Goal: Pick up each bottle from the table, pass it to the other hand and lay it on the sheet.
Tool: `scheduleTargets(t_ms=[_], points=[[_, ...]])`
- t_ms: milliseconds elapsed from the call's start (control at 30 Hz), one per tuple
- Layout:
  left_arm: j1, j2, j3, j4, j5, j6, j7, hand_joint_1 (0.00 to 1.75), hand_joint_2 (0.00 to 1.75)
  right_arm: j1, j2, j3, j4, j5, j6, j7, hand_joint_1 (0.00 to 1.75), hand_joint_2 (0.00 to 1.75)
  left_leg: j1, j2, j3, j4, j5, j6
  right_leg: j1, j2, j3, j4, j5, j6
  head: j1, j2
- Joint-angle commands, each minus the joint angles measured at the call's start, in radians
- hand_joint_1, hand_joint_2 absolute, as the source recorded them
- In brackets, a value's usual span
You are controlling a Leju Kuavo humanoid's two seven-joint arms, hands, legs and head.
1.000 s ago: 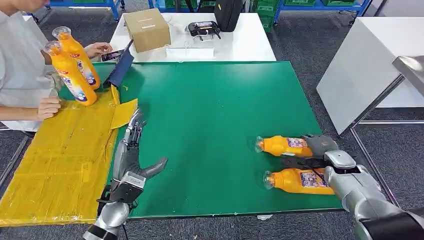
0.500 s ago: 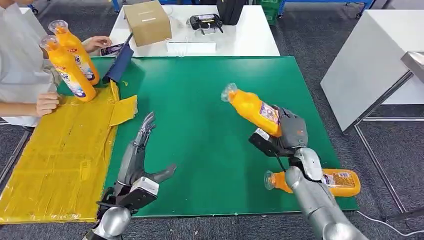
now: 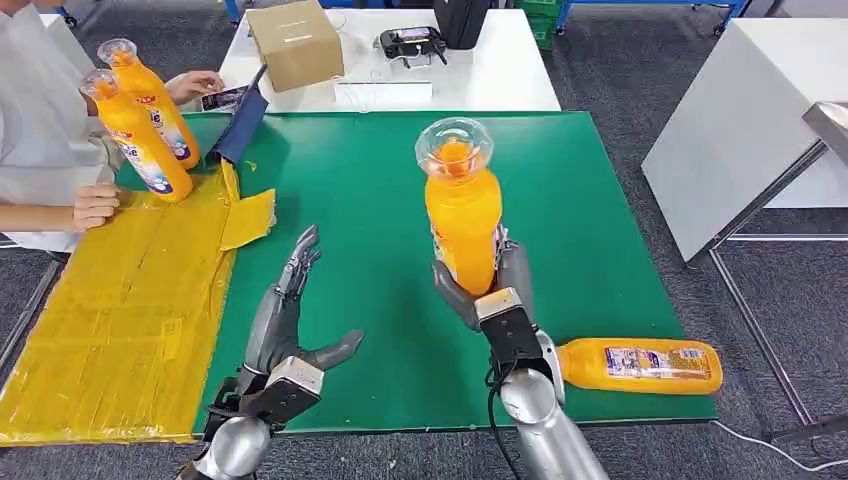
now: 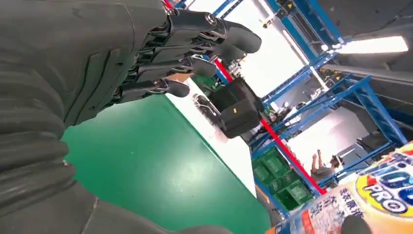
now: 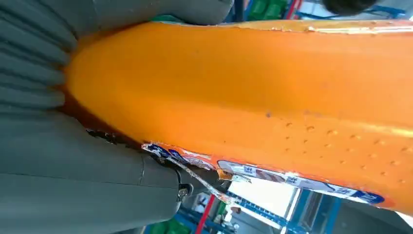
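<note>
My right hand (image 3: 487, 292) grips an orange bottle (image 3: 461, 205) by its lower half and holds it upright above the middle of the green mat (image 3: 400, 190), clear cap toward the camera. The bottle's orange body (image 5: 253, 97) spans the right wrist view against the hand's grey cover (image 5: 73, 161). My left hand (image 3: 285, 320) hovers open over the mat's left part, fingers stretched forward, apart from the bottle; its dark fingers (image 4: 195, 44) show with the bottle's label (image 4: 370, 195) at the corner. A second orange bottle (image 3: 640, 364) lies on its side at the mat's near right corner. The yellow sheet (image 3: 110, 300) covers the left.
A person (image 3: 40, 120) sits at the far left, a hand on the sheet, beside two upright orange bottles (image 3: 140, 120). A dark blue roll (image 3: 238, 130) lies at the mat's far left. Behind is a white table (image 3: 400, 80) with a cardboard box (image 3: 295, 45). Another white table (image 3: 740, 120) stands right.
My right hand has swung the bottle from tilted over the right of the mat to upright near the middle, closer to my left hand. My left hand edged slightly to the right.
</note>
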State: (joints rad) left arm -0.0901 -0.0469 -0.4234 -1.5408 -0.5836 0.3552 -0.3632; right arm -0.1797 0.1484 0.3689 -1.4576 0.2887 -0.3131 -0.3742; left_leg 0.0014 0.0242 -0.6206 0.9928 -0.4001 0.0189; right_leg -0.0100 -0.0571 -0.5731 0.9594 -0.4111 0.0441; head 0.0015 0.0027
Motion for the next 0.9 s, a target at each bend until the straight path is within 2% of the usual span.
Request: scheduleTargets(t_ms=[33, 67, 167, 267, 567, 667, 900], points=[[-0.046, 0.019, -0.022, 0.022, 0.116, -0.02, -0.008, 0.0, 1.75, -0.019, 0.028, 0.173, 0.127, -0.064, 0.084, -0.072, 1.75, 1.75, 0.001, 0.001, 0.003, -0.001, -0.001, -0.001, 0.0, 0.005, 0.002, 0.0, 0.0, -0.001, 0.0, 0.0], [-0.048, 0.019, -0.021, 0.022, 0.13, -0.025, -0.009, 0.0, 1.75, -0.024, 0.028, 0.191, 0.148, -0.058, 0.075, -0.083, 1.75, 1.75, 0.001, 0.001, 0.005, -0.001, -0.002, -0.002, 0.0, 0.007, 0.004, 0.0, -0.001, -0.002, 0.0, 0.0], [-0.064, 0.03, -0.005, 0.03, 0.23, -0.069, -0.018, 0.0, 1.75, -0.065, 0.027, 0.357, 0.307, -0.003, 0.039, -0.111, 1.75, 1.75, 0.001, 0.002, 0.007, -0.002, -0.003, -0.002, 0.001, 0.008, 0.006, -0.001, -0.001, -0.003, -0.001, 0.0], [-0.078, 0.033, -0.003, 0.037, 0.267, -0.089, -0.025, 0.0, 1.75, -0.091, 0.039, 0.435, 0.405, 0.038, -0.009, -0.131, 1.75, 1.75, 0.001, 0.002, 0.007, -0.001, -0.003, -0.002, 0.001, 0.01, 0.006, 0.0, -0.002, -0.003, -0.001, 0.0], [-0.08, 0.031, -0.008, 0.036, 0.285, -0.102, -0.028, 0.0, 1.75, -0.103, 0.031, 0.446, 0.408, 0.048, -0.017, -0.126, 1.75, 1.75, 0.001, -0.002, 0.002, -0.001, -0.001, -0.001, 0.0, 0.003, 0.002, 0.0, -0.002, -0.002, -0.001, 0.0], [-0.086, 0.039, -0.016, 0.028, 0.331, -0.136, -0.04, 0.0, 1.75, -0.117, 0.036, 0.481, 0.47, 0.092, -0.031, -0.106, 1.75, 1.75, 0.001, -0.002, 0.003, -0.001, -0.001, -0.001, 0.0, 0.003, 0.002, 0.0, -0.002, -0.002, -0.001, 0.0], [-0.055, 0.046, -0.047, -0.057, 0.296, -0.11, -0.084, 0.0, 1.75, -0.133, 0.045, 0.501, 0.585, 0.116, -0.017, -0.1, 1.75, 1.75, 0.001, -0.003, 0.005, -0.001, -0.002, -0.002, 0.0, 0.003, 0.005, 0.0, -0.003, -0.002, -0.001, 0.0]])
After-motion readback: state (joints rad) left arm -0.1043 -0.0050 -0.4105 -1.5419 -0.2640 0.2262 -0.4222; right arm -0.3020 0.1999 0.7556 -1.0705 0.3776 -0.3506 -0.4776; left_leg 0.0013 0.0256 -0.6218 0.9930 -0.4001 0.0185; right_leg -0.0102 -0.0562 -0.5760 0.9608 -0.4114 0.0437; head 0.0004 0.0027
